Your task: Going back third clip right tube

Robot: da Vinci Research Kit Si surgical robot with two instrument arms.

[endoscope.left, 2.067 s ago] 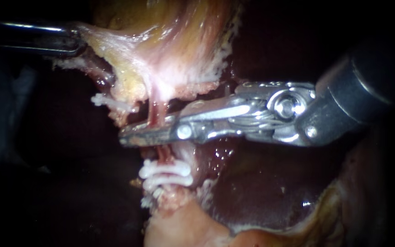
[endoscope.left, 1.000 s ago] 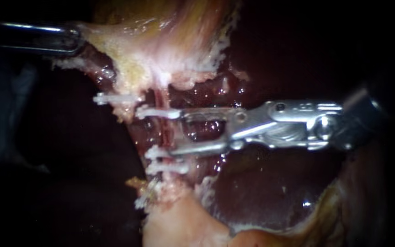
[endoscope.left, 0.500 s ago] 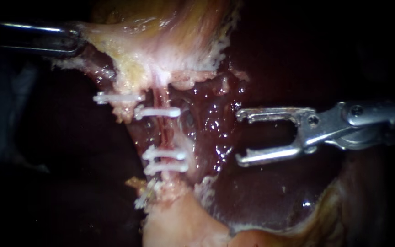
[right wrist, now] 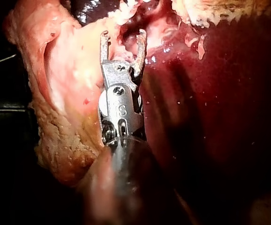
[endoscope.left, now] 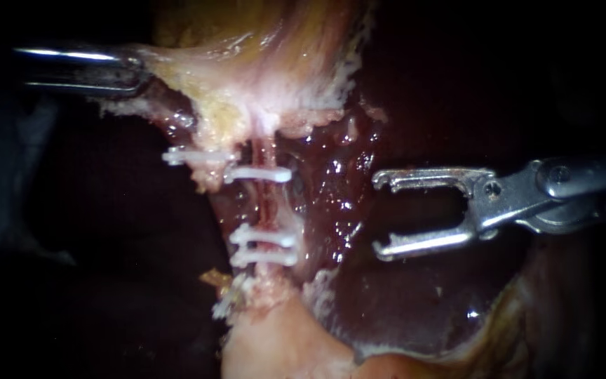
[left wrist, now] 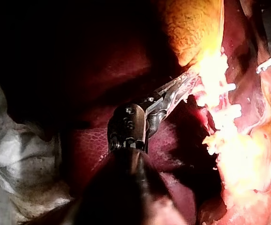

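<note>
The right tube (endoscope.left: pixel 266 205) runs down from the gallbladder (endoscope.left: pixel 268 63), thin and reddish. It carries three white clips: one high (endoscope.left: pixel 261 173), two close together lower down (endoscope.left: pixel 264 237) (endoscope.left: pixel 264 257). My right instrument (endoscope.left: pixel 377 216) stands to the right of the tube and apart from it, its jaws open and empty; the right wrist view shows the same gap (right wrist: pixel 122 37). My left instrument (endoscope.left: pixel 133 70) is at the upper left, its jaws shut on a stretched fold of gallbladder tissue, as the left wrist view also shows (left wrist: pixel 180 89).
A further white clip (endoscope.left: pixel 192 156) sits on a second tube to the left. Wet dark liver (endoscope.left: pixel 401 309) lies behind and below the right instrument. Pale fatty tissue (endoscope.left: pixel 282 351) lies under the clips. A white cloth (left wrist: pixel 13 154) lies beside the liver.
My right instrument's jaws were shut across the right tube, then opened, leaving the upper clip there, and drew back to the right. Both instruments and the held tissue with its clips have shifted slightly right. The left instrument keeps its hold.
</note>
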